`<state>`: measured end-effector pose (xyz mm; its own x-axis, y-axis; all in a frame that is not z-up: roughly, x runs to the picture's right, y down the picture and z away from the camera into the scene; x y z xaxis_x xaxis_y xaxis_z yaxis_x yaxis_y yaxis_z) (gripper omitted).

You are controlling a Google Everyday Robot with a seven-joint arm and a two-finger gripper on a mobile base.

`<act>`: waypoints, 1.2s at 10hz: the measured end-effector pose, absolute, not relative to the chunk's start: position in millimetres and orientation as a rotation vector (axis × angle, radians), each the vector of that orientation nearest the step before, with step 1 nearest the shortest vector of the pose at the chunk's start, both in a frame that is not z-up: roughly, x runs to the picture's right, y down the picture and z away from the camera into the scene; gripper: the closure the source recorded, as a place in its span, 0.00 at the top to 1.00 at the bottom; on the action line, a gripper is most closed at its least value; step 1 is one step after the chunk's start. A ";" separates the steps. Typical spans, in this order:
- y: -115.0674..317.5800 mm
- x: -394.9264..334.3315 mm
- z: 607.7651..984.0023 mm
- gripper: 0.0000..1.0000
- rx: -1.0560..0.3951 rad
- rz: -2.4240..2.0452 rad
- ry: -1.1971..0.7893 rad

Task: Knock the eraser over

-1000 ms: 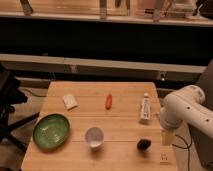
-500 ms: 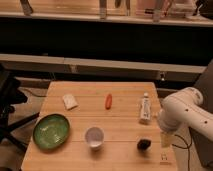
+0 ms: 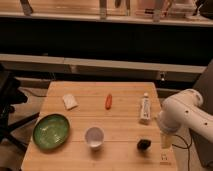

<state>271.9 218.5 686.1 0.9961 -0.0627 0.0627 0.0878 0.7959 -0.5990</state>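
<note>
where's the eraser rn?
Camera view, front right of the table: eraser sits between the cup and the claw, below the white tube.

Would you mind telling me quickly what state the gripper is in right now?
Gripper: at the right edge of the table, just right of the eraser; open or closed cannot be told.

The gripper (image 3: 165, 139) hangs by the right edge of the table (image 3: 122, 125), just right of the eraser (image 3: 143, 145). The eraser shows only as a small dark lump. The white arm (image 3: 189, 114) is cut off at the right side. The writing on the white tube (image 3: 145, 108) is too small to read.
</note>
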 end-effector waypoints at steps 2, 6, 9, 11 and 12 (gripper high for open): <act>221.7 271.4 686.6 0.76 -0.648 -0.087 -0.045; 227.8 270.9 688.4 0.48 -0.655 -0.099 -0.055; 231.7 270.8 689.9 0.21 -0.659 -0.107 -0.062; 235.7 271.1 692.5 0.03 -0.664 -0.105 -0.070; 236.8 270.0 693.0 0.02 -0.668 -0.107 -0.080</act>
<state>270.0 236.8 693.0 0.9915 -0.0728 0.1080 0.1241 0.7800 -0.6134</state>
